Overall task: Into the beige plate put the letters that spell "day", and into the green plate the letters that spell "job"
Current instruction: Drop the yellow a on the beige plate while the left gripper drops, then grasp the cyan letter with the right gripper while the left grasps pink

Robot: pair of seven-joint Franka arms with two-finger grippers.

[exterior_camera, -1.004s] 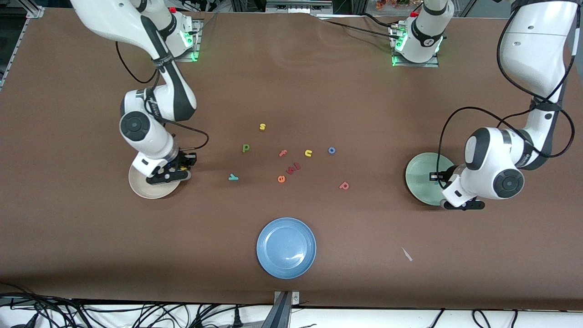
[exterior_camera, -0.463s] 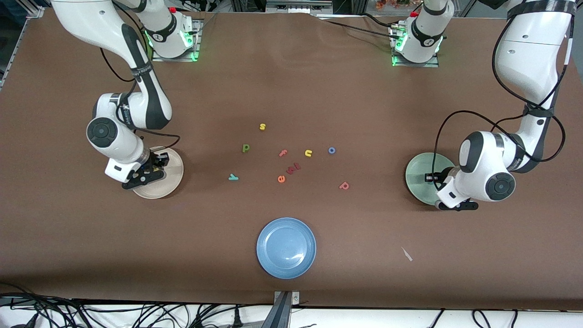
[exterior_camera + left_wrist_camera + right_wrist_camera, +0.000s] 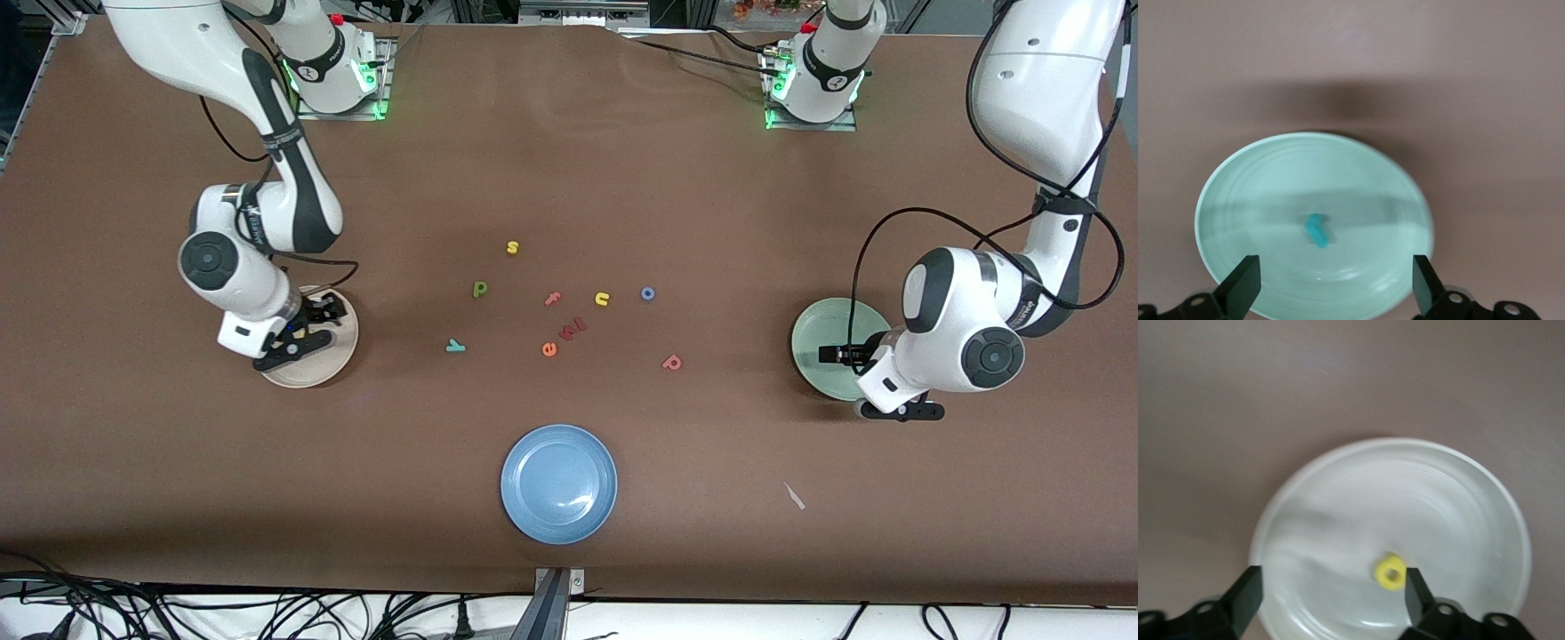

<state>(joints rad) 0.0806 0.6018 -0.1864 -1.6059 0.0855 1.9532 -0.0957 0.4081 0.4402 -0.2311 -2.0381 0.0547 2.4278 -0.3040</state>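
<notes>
Brown matting covers the whole table (image 3: 622, 178), and I see both arms working near its two ends.

At the right arm's end, the right gripper (image 3: 298, 342) hangs over the round cream-beige plate (image 3: 342, 351). On the right wrist camera I see its fingers (image 3: 1245, 597) spread wide, holding nothing. A small yellow toy letter d (image 3: 1390, 572) lies in that plate (image 3: 1458, 493), between the fingertips.

Around the middle of the table lie the loose letters: a teal y (image 3: 455, 346), a dark green rounded letter (image 3: 480, 288), a yellow s (image 3: 512, 247), a pink f (image 3: 552, 299), an orange e (image 3: 549, 349), dark red pieces (image 3: 573, 329) just beside it, a yellow u (image 3: 602, 299), a blue ring-shaped o (image 3: 647, 293) and a pinkish-red b-shaped letter (image 3: 672, 362). A round blue plate (image 3: 558, 483) sits near the table's front edge.

At the left arm's end, the left gripper (image 3: 845, 356) hangs over the round pale mint-green plate (image 3: 813, 342). On the left wrist camera its fingers (image 3: 1241, 287) stand wide apart and empty, and a teal j (image 3: 1316, 230) lies in the plate (image 3: 1271, 160).
</notes>
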